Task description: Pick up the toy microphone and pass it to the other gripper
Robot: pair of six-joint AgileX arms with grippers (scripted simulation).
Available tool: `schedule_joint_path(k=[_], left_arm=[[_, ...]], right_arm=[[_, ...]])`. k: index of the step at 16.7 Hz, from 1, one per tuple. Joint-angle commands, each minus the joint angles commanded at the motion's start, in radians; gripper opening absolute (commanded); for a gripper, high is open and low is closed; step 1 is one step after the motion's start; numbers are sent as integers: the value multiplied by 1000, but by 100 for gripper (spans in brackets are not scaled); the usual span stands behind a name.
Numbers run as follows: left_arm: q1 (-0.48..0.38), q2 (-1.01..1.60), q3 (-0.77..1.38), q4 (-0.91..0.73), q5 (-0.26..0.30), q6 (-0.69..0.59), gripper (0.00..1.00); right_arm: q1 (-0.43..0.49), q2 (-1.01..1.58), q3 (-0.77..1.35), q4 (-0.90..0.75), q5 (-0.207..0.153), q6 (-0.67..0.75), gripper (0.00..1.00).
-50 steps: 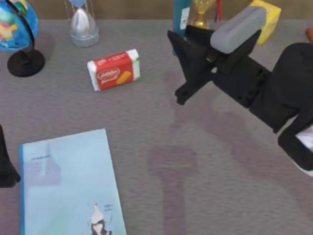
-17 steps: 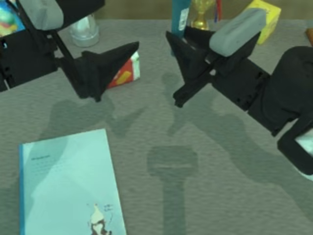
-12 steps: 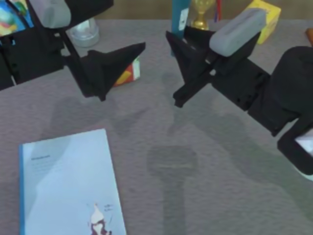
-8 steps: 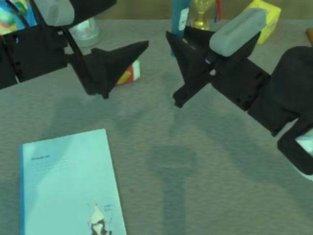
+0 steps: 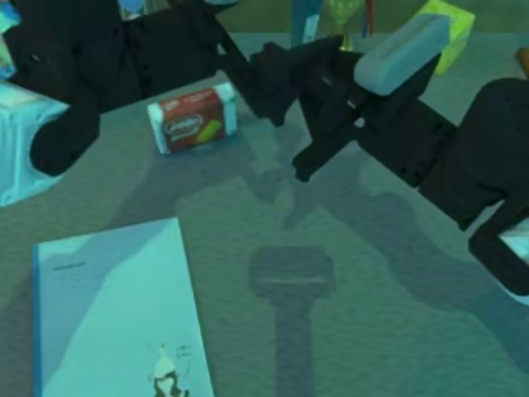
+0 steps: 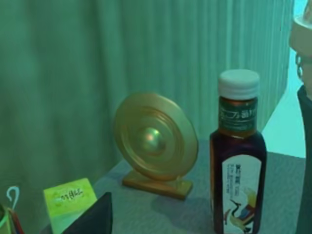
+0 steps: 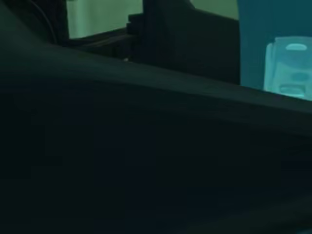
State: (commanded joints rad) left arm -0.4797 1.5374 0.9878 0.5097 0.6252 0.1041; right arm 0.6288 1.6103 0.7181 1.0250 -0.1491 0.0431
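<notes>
The toy microphone's teal handle (image 5: 302, 18) stands upright at the table's far side, its top running out of the top view. My right gripper (image 5: 307, 116), on the arm with the grey block (image 5: 403, 45), is shut on its lower end. In the right wrist view the handle with its white button strip (image 7: 290, 66) shows in one corner; the rest is dark. My left gripper (image 5: 279, 83) is open and sits right beside the right gripper and the handle. One of its fingers (image 6: 95, 219) shows in the left wrist view, with the microphone's pale head (image 6: 304, 24) at the edge.
A red biscuit pack (image 5: 192, 118) lies under the left arm. A pale blue book (image 5: 116, 314) fills the near left. A gold trophy (image 5: 340, 21) and yellow box (image 5: 450, 25) stand at the back. Beyond them are a dark bottle (image 6: 238, 161) and a gold disc (image 6: 155, 141).
My left arm has swung in from the left and reached right across the table, bringing its gripper up against the right gripper. The right arm and the microphone have stayed still.
</notes>
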Motion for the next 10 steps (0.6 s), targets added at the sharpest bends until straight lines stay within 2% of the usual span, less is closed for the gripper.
schedule_joint_path(k=[2, 6, 10], left_arm=[[-26, 38, 30, 9, -25, -1, 100], [-29, 42, 34, 10, -29, -1, 100], [-29, 42, 34, 10, -29, -1, 70]], right_arm=[[0, 0, 0, 0, 0, 0, 0], [0, 0, 0, 0, 0, 0, 0], [0, 0, 0, 0, 0, 0, 0]])
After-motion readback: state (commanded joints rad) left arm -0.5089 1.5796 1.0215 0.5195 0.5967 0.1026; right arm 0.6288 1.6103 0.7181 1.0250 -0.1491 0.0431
